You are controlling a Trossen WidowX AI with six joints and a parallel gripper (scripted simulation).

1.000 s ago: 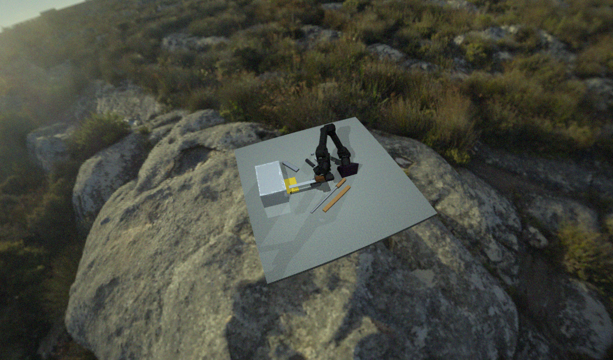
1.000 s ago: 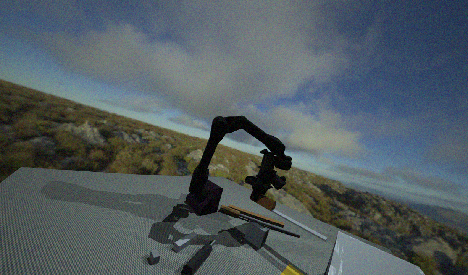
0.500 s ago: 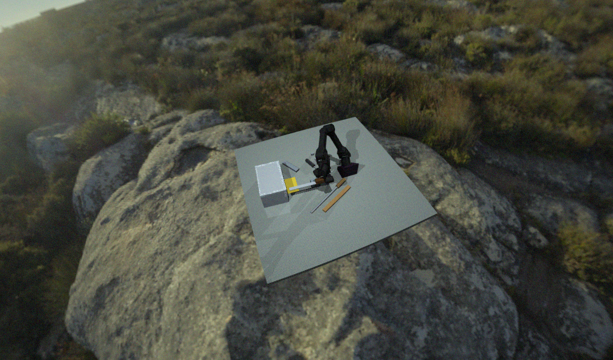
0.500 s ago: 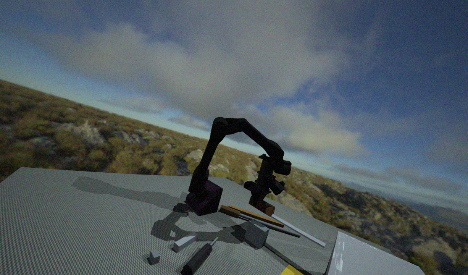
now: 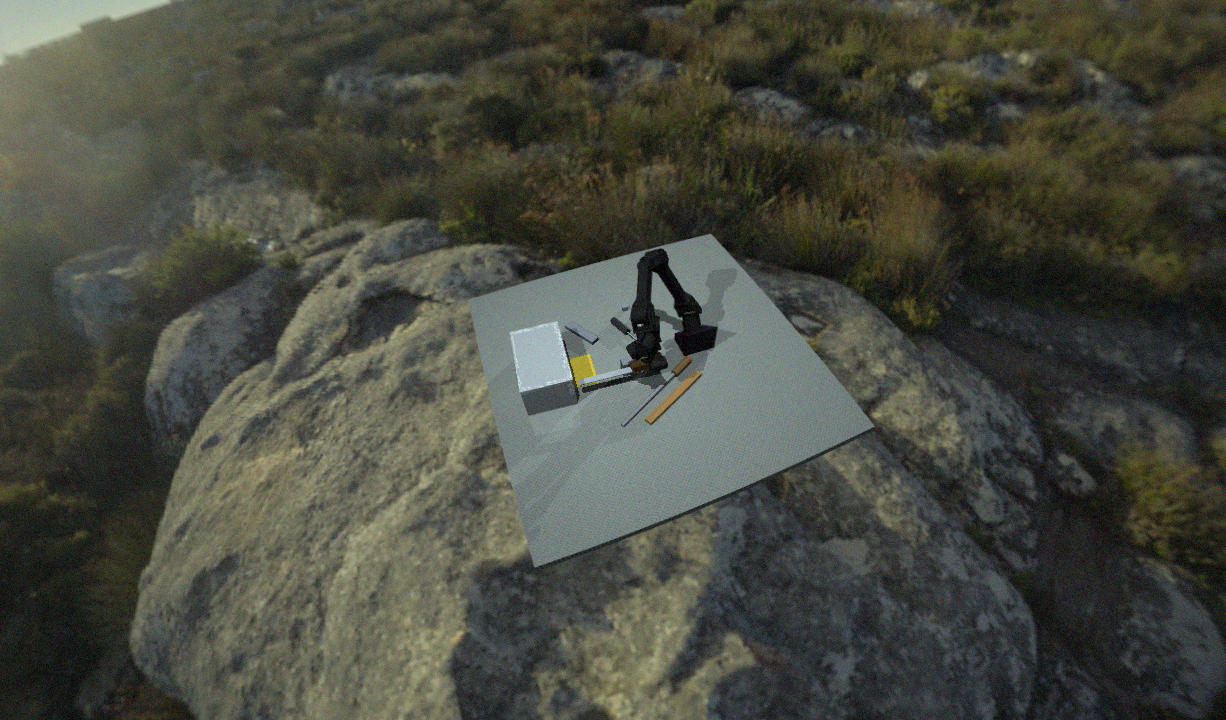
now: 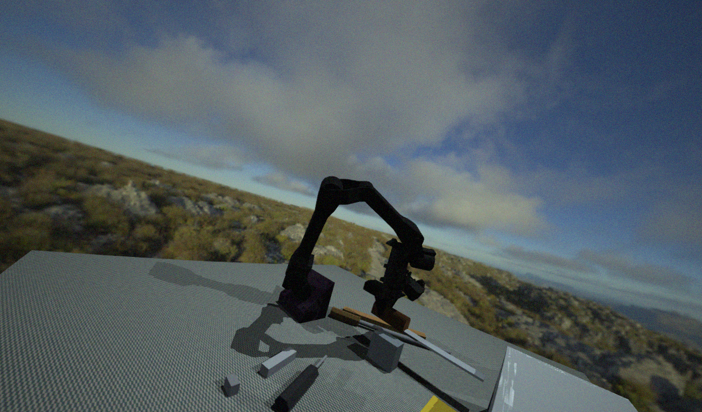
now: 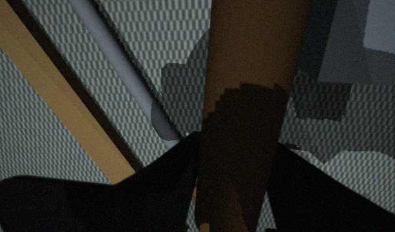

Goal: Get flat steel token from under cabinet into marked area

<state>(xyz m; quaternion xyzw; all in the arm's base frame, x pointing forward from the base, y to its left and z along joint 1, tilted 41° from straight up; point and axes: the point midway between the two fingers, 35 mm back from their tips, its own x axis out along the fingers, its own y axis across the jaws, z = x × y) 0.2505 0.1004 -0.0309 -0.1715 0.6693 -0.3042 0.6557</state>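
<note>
My gripper (image 5: 650,361) (image 6: 385,308) (image 7: 231,143) is shut on the brown handle (image 5: 638,366) (image 6: 394,319) (image 7: 252,58) of a tool with a long, flat, pale blade (image 5: 606,375) (image 6: 445,354). The blade points toward the white cabinet (image 5: 539,353) (image 6: 553,387). In the top view its tip appears by the cabinet's front, across the near end of the yellow marked area (image 5: 582,367) (image 6: 435,406). A shadow runs beside the blade; its exact height is unclear. The steel token is not visible in any view, and the vent slots cannot be made out.
A rod with an orange-brown handle (image 5: 682,365) (image 6: 344,316) and a wooden stick (image 5: 673,398) (image 7: 55,90) lie beside the held tool. A grey block (image 6: 385,352), a dark-handled tool (image 5: 619,325) (image 6: 295,387), a small cube (image 6: 231,384) and a grey bar (image 5: 582,333) are on the table.
</note>
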